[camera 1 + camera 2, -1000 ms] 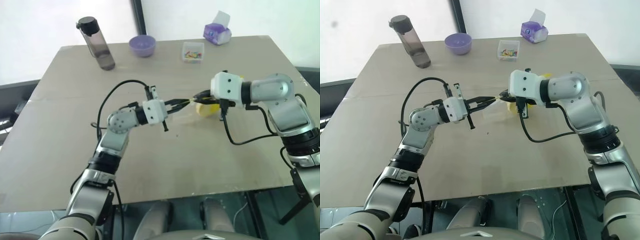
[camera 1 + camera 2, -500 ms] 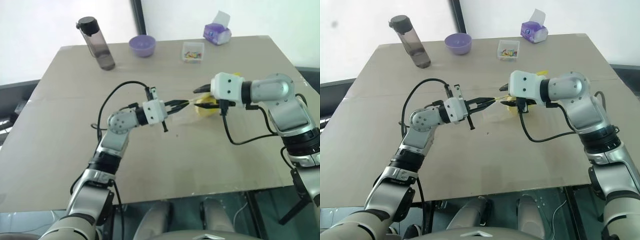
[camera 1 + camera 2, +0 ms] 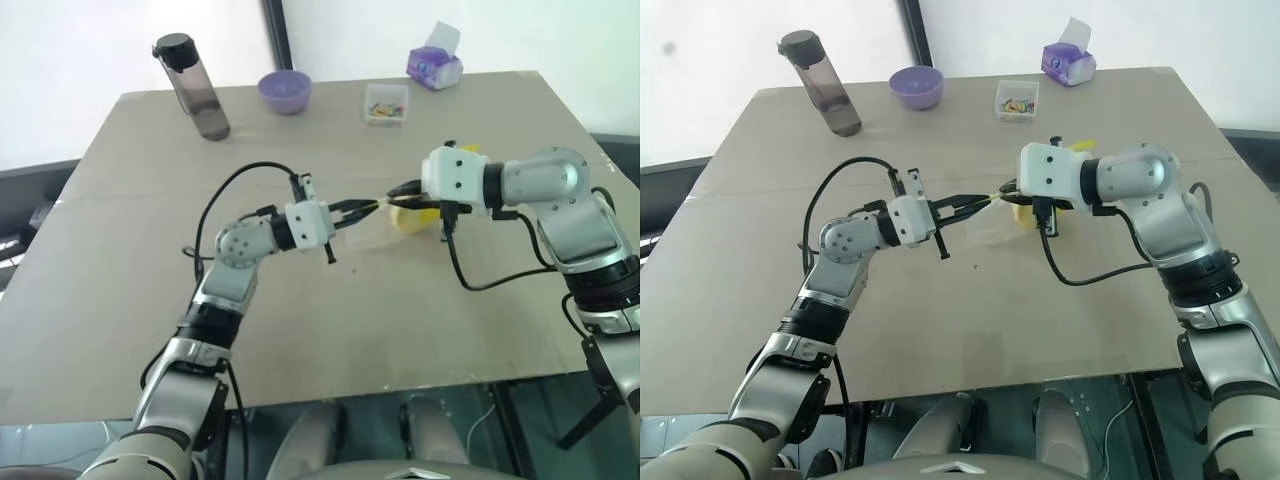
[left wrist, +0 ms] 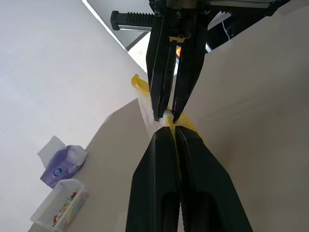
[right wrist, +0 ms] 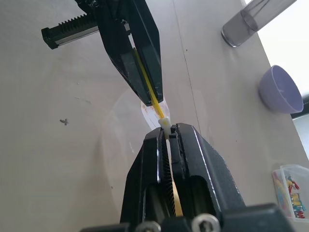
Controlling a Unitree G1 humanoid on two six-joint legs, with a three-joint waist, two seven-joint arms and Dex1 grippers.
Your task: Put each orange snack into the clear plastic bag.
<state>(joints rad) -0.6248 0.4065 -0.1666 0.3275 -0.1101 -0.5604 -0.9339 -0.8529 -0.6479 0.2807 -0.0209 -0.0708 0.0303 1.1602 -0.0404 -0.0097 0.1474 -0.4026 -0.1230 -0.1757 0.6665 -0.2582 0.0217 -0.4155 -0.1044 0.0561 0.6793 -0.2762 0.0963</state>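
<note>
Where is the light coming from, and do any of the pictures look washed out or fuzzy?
Left eye view: bright daylight behind the beige table bleaches the background white. Left wrist view: the near black end effector fingers look soft, and the wall glares pale. Right wrist view: the round purple bowl stays fairly sharp.

Silver arms — black cables (white wrists).

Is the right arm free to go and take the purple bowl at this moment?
Probably not. The right gripper is shut on the bag's yellow seal strip, tip to tip with the left gripper, and would first have to let go. The purple bowl stands far across the table.
</note>
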